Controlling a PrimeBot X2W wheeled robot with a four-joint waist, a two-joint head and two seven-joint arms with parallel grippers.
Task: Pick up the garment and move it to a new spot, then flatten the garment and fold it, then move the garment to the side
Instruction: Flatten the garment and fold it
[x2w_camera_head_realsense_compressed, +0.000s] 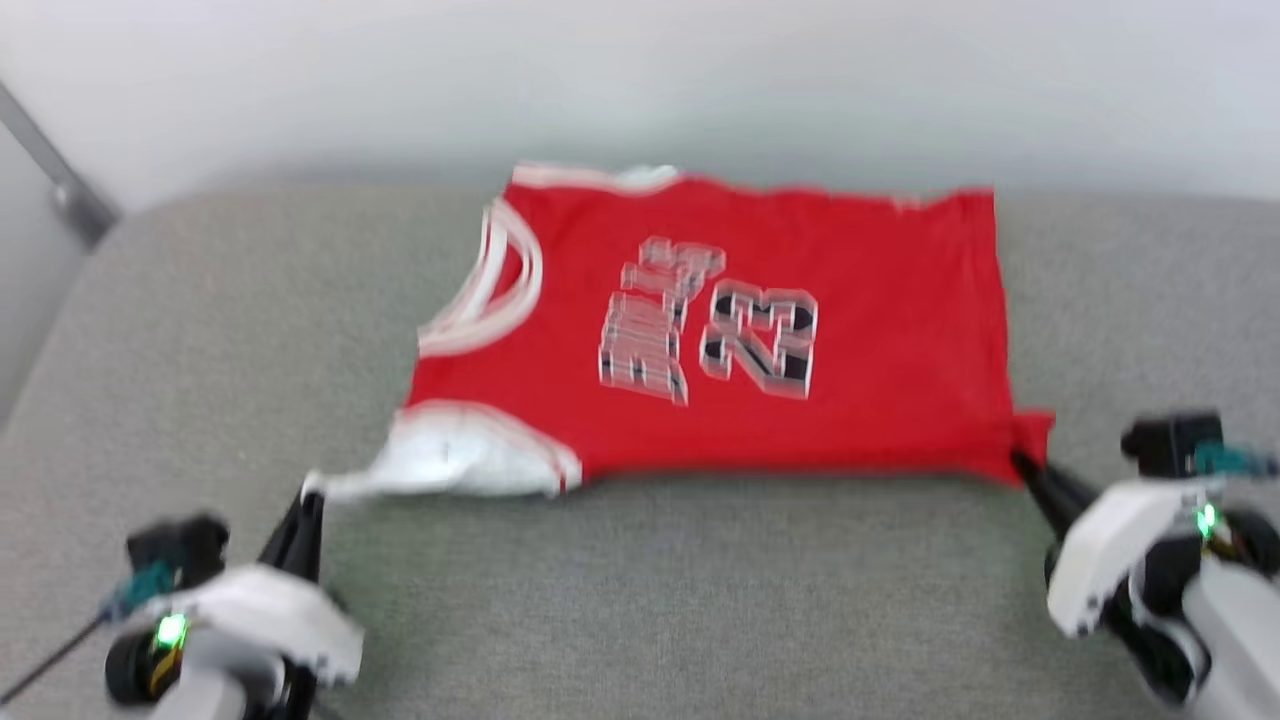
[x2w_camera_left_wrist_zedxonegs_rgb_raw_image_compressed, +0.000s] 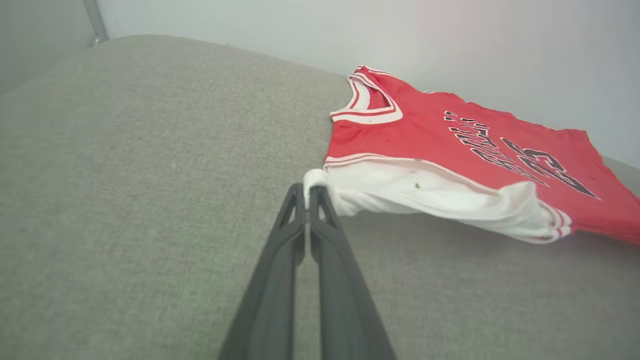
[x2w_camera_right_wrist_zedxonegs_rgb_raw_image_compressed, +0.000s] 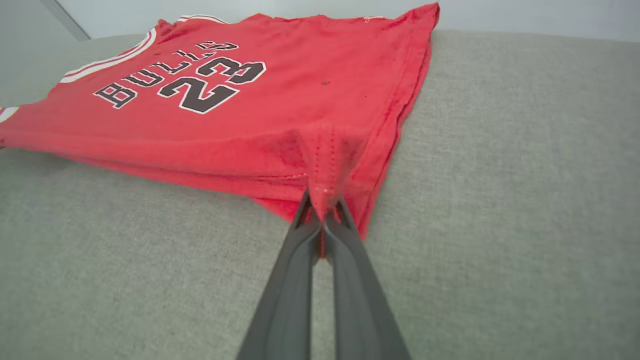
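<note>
Head view: garment (x2w_camera_head_realsense_compressed: 880, 300) between left tool (x2w_camera_head_realsense_compressed: 312, 497), right tool (x2w_camera_head_realsense_compressed: 1022, 462)

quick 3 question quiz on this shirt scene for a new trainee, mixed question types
1. True or false: the left tool is shut on the tip of the white sleeve of the garment.
2. What does the right tool grip? A the neckline; B a red hem corner; C nothing.
3. Fill in: the number printed on the garment's front is ___.

Key: 1 true; 2 B; 3 23.
</note>
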